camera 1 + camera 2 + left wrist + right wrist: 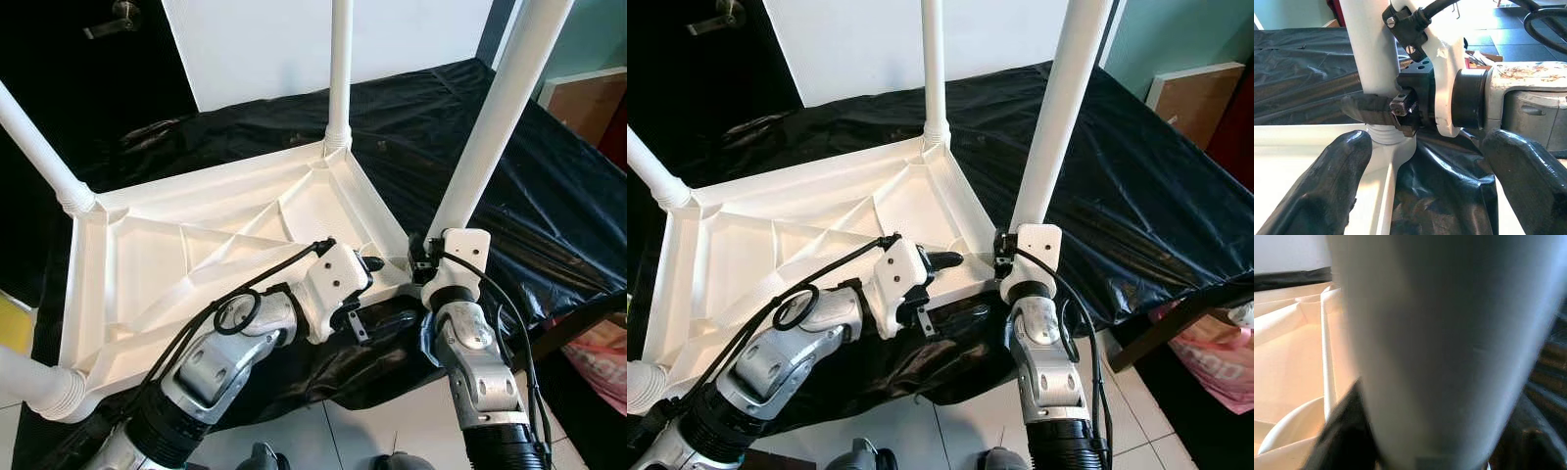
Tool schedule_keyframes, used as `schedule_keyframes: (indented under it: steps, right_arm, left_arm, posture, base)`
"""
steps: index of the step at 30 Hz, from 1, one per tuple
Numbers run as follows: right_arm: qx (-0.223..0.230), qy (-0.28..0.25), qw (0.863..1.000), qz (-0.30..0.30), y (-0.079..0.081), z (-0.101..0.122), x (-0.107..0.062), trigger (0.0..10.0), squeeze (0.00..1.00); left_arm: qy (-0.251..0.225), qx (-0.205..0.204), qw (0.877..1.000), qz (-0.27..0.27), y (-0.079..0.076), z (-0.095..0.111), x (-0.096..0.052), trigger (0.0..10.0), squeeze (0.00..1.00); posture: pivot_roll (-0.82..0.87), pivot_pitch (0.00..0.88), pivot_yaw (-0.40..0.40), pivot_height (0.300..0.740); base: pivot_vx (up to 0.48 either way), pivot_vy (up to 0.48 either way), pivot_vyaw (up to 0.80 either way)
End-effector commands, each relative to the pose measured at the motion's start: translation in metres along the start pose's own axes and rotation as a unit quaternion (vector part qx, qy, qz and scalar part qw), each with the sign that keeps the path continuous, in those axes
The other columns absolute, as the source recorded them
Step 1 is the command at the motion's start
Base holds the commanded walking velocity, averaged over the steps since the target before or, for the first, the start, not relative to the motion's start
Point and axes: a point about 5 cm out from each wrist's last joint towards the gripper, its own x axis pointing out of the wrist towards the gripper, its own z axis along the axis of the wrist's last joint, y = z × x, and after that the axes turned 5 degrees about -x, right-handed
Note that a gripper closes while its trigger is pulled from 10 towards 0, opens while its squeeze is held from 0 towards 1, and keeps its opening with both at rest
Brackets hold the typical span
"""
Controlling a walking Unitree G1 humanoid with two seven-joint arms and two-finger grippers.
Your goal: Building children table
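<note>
White moulded plastic is what we are working with: the child's tabletop [186, 264] lies upside down across the middle of the head views, ribbed underside up, on a black sheet [549, 206] that covers the surface beneath. Legs already stand at the upper-left corner [39, 157], the upper-centre corner [340, 69] and the lower-left corner [39, 387]. The fourth leg [490, 127] rises toward the upper right from the corner nearest our arms.

We judge these parts light, stiff and hollow, with a smooth skin that could slip under a twist. The leg looks best gripped low, close to its threaded collar, where turning force goes straight into the socket; the tabletop's rim and ribs offer the firmest place to steady it.

Our right gripper [431, 257] sits at the base of that fourth leg, right of centre in the frame. In the left wrist view one of its black fingers [1369, 108] lies flat against the tube just above the collar, and the right wrist view has the tube pressed close between the fingers, so we read it as clamped around the leg. Our left gripper [377, 291] hovers just beside that corner over the rim, its fingers spread apart and holding nothing, pointed at the joint.
</note>
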Motion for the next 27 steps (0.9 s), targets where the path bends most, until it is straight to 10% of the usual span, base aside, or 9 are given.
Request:
schedule_keyframes:
  steps: [1,2,3,8,9,11,27]
  right_arm:
    - [0.011,0.006,1.0,-0.013,-0.003,-0.002,-0.003,10.0,0.72]
    - [0.011,0.006,1.0,-0.013,-0.003,-0.002,-0.003,10.0,0.72]
    - [0.017,0.0,1.0,-0.005,-0.003,0.0,-0.002,10.0,1.0]
    - [0.017,-0.017,0.999,0.03,-0.006,0.006,-0.001,10.0,1.0]
    - [0.012,-0.021,0.999,0.039,-0.008,0.008,-0.001,10.0,0.96]
    - [0.001,-0.027,0.997,0.075,-0.017,0.01,0.002,10.0,0.0]
    - [-0.054,-0.033,0.961,0.27,-0.029,0.012,0.016,10.0,0.0]
  left_arm:
    - [0.004,0.007,1.0,-0.006,0.003,0.001,0.0,10.0,0.0]
    - [0.004,0.007,1.0,-0.006,0.003,0.001,0.0,10.0,0.0]
    - [0.003,0.007,1.0,-0.006,0.003,0.001,0.0,10.0,0.0]
    - [0.003,0.005,1.0,-0.007,0.001,0.0,0.0,10.0,0.0]
    - [0.003,0.005,1.0,-0.007,0.001,0.0,0.0,10.0,0.0]
    - [0.003,0.004,1.0,-0.007,0.0,0.0,0.0,10.0,0.0]
    - [0.003,0.005,1.0,-0.008,0.001,0.0,0.001,10.0,0.0]
  posture:
    - [-0.08,0.092,0.052,0.74]
    - [-0.08,0.092,0.052,0.74]
    - [-0.08,0.094,0.054,0.74]
    - [-0.09,0.095,0.054,0.74]
    - [-0.09,0.096,0.054,0.74]
    - [-0.09,0.096,0.054,0.74]
    - [-0.09,0.09,0.055,0.74]
  base:
    - [0.0,0.0,0.0]
    - [0.0,0.0,0.0]
    - [0.0,0.0,0.0]
    - [0.0,0.0,0.0]
    - [0.0,0.0,0.0]
    - [0.0,0.0,0.0]
    - [0.0,0.0,0.0]
